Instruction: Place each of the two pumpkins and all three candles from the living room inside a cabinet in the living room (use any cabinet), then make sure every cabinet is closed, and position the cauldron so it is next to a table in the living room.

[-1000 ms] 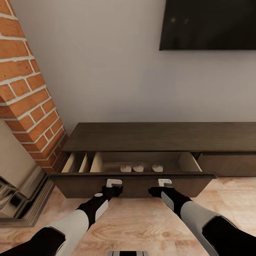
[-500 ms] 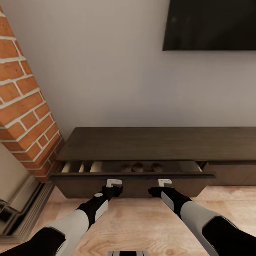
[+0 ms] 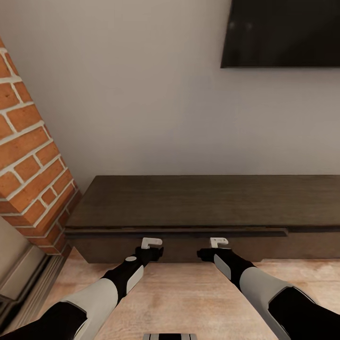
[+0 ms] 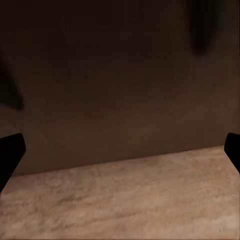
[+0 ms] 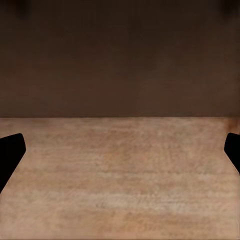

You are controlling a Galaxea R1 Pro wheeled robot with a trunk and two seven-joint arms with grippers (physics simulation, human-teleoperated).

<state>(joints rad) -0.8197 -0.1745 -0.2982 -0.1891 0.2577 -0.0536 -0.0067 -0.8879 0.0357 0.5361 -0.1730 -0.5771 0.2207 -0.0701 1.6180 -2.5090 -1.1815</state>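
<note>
cabinet work looks close to finished: the long, low, dark brown wooden cabinet [image 3: 189, 212] stands against the pale wall with its flat drawer front [image 3: 179, 245] drawn in nearly flush under the top, only a thin lip proud of it. pumpkins, candles and cauldron are not to be seen from here, so whether all five small things are stowed cannot be judged; moving the cauldron beside the coffee table appears to be left.

both arms reach level toward the cabinet. the left gripper [image 3: 152, 245] and the right gripper [image 3: 218, 244] sit at the drawer front, touching or just short of it. in each wrist view black fingertips [image 4: 11, 150] [image 5: 11, 150] stand at opposite edges, spread wide and holding nothing.

light wood plank floor [image 3: 189, 293] runs up to the cabinet's foot. red brick chimney breast [image 3: 28, 156] rises beside the cabinet's left end, and a black wall television [image 3: 283, 33] hangs above it.
</note>
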